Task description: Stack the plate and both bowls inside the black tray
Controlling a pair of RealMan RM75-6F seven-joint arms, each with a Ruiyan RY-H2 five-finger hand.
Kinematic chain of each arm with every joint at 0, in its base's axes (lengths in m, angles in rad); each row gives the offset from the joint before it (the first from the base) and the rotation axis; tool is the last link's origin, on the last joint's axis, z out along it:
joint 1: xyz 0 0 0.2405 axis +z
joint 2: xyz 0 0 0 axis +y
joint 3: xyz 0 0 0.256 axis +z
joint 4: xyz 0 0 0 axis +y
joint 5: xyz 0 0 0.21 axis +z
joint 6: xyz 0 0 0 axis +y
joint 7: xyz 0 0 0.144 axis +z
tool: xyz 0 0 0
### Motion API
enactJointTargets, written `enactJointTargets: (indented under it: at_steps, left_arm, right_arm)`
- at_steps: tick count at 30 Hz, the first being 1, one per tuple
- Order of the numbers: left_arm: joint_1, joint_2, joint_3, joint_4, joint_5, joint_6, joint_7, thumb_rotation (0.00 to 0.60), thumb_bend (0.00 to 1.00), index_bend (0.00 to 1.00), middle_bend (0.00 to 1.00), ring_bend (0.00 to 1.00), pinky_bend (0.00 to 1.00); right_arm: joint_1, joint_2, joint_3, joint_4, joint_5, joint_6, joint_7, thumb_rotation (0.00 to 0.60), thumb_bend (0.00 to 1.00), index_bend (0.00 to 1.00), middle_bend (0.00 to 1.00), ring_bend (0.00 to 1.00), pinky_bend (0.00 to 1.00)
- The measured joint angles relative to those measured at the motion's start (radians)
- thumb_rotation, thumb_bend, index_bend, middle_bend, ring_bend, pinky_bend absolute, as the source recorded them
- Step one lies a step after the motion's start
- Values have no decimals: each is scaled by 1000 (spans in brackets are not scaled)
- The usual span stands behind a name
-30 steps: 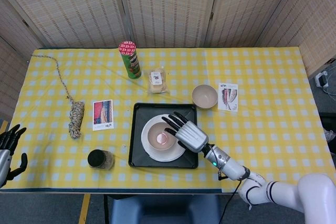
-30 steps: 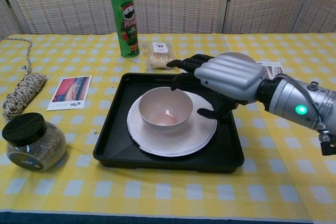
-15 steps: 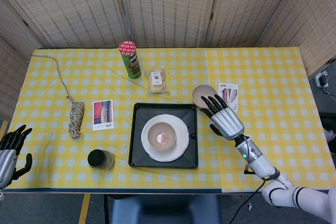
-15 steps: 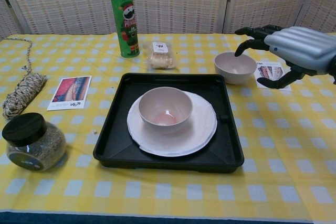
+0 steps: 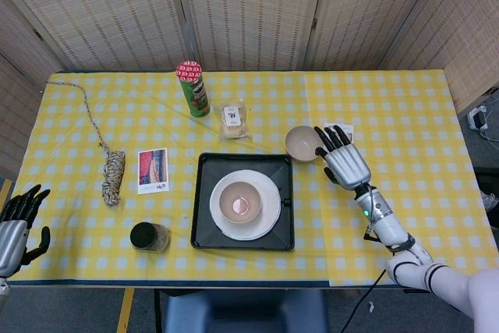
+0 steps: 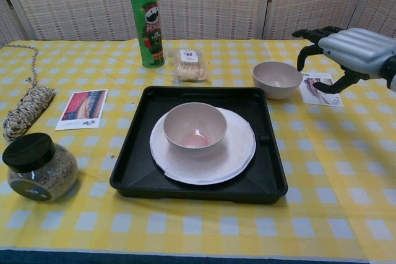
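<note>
The black tray (image 5: 202, 225) (image 6: 130, 168) lies in the middle of the table with a white plate (image 5: 267, 215) (image 6: 238, 153) inside it. A pinkish bowl (image 5: 241, 201) (image 6: 195, 128) sits on that plate. A second bowl (image 5: 302, 143) (image 6: 277, 79) stands on the cloth just past the tray's far right corner. My right hand (image 5: 345, 162) (image 6: 353, 51) hovers to the right of this bowl, fingers spread, holding nothing. My left hand (image 5: 15, 224) hangs at the table's near left edge, empty with its fingers apart.
A green chips can (image 5: 192, 88) (image 6: 146, 26) and a wrapped snack (image 5: 232, 119) (image 6: 188, 64) stand behind the tray. A card (image 5: 338, 143) (image 6: 319, 88) lies under my right hand. A rope coil (image 5: 114, 173) (image 6: 26, 110), a picture card (image 5: 153, 170) (image 6: 83, 108) and a black-lidded jar (image 5: 148, 236) (image 6: 37, 166) sit to the left.
My right hand left the bowl on the plate, drew out of the tray, and moved right and toward the back to the second bowl. The left hand barely shifted.
</note>
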Motion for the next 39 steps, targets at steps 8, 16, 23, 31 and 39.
enactJointTargets:
  at_steps: [8, 16, 23, 31, 39]
  left_arm:
    - [-1, 3, 1, 1, -3, -6, -3, 600, 669, 0, 0, 0, 0]
    - [4, 5, -3, 0, -11, 4, -5, 600, 668, 0, 0, 0, 0]
    - [3, 3, -3, 2, -11, 0, 4, 600, 660, 0, 0, 0, 0]
    - [4, 3, -6, 4, -21, -2, 1, 600, 659, 0, 0, 0, 0]
    - [0, 1, -4, 3, -18, -8, 4, 600, 659, 0, 0, 0, 0]
  right_arm:
    - [55, -94, 18, 143, 23, -87, 61, 600, 428, 391, 0, 0, 0]
    - [110, -162, 38, 240, 47, -158, 108, 600, 428, 426, 0, 0, 0]
    - [135, -209, 37, 307, 51, -192, 154, 600, 428, 480, 0, 0, 0]
    - [147, -251, 33, 381, 44, -191, 202, 600, 428, 573, 42, 0, 0]
    - [138, -275, 37, 431, 34, -118, 264, 600, 428, 692, 96, 3, 0]
